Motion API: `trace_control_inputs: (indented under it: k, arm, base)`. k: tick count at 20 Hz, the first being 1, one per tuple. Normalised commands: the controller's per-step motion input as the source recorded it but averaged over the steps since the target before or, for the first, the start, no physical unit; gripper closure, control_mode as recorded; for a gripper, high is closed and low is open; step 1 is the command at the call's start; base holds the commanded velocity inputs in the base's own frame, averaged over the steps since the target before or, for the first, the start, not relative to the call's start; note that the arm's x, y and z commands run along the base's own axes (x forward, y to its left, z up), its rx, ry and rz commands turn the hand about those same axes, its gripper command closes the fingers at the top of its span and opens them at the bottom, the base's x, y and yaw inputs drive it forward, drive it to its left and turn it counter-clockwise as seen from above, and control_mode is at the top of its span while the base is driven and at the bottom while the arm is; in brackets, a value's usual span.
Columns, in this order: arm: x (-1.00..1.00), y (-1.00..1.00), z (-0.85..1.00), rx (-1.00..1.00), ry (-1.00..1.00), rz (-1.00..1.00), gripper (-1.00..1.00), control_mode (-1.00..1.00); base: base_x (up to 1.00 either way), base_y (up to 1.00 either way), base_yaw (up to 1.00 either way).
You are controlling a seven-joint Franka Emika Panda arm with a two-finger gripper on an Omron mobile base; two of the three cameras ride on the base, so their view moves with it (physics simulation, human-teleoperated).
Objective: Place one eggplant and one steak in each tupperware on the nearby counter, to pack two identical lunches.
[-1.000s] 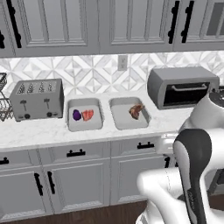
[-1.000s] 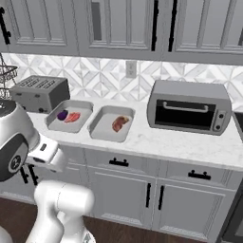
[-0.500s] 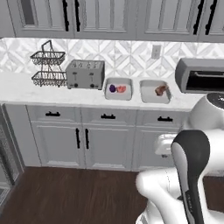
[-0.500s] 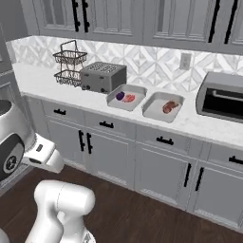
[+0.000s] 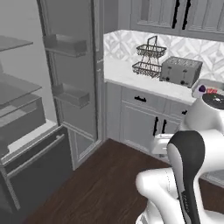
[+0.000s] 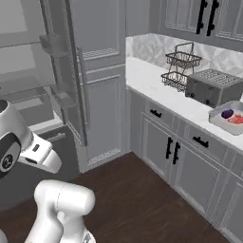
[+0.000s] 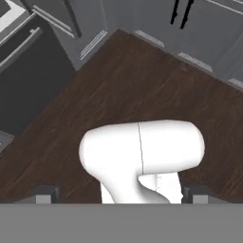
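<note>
Far ahead of the claw [image 7: 116, 197], on the counter [image 6: 156, 88], sits one tupperware [image 6: 227, 121], holding an eggplant [image 6: 227, 113] beside a steak [image 6: 236, 119]. Too small to judge which way either lump points or runs. Compared with half a second ago, whole scene swung aside with the base: tub now at the far right edge, open fridge [image 5: 35, 109] newly in sight at left. Toaster [image 6: 212, 87] and wire basket [image 6: 182, 66] just beyond the tub. Claw spread wide, empty, aimed down at dark wood floor [image 7: 142, 76].
</note>
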Motion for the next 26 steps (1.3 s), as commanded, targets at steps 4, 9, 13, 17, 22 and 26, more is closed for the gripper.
trace_control_inputs:
  k: [4, 9, 13, 17, 22, 26]
  arm:
    - [0.0, 0.0, 0.0, 0.0, 0.0, 0.0, -1.0, 1.0]
    - [0.0, 0.0, 0.0, 0.0, 0.0, 0.0, -1.0, 1.0]
    - [0.0, 0.0, 0.0, 0.0, 0.0, 0.0, -1.0, 1.0]
    - [0.0, 0.0, 0.0, 0.0, 0.0, 0.0, -1.0, 1.0]
    - [0.0, 0.0, 0.0, 0.0, 0.0, 0.0, -1.0, 1.0]
    - [0.0, 0.0, 0.0, 0.0, 0.0, 0.0, -1.0, 1.0]
  base:
    - [0.01, 0.35, 0.85]
    - [0.61, 0.07, 0.69]
    - [0.76, -0.31, 0.57]
    - [0.46, -0.52, 0.36]
    - [0.4, -0.29, 0.09]
    - [0.76, 0.28, 0.01]
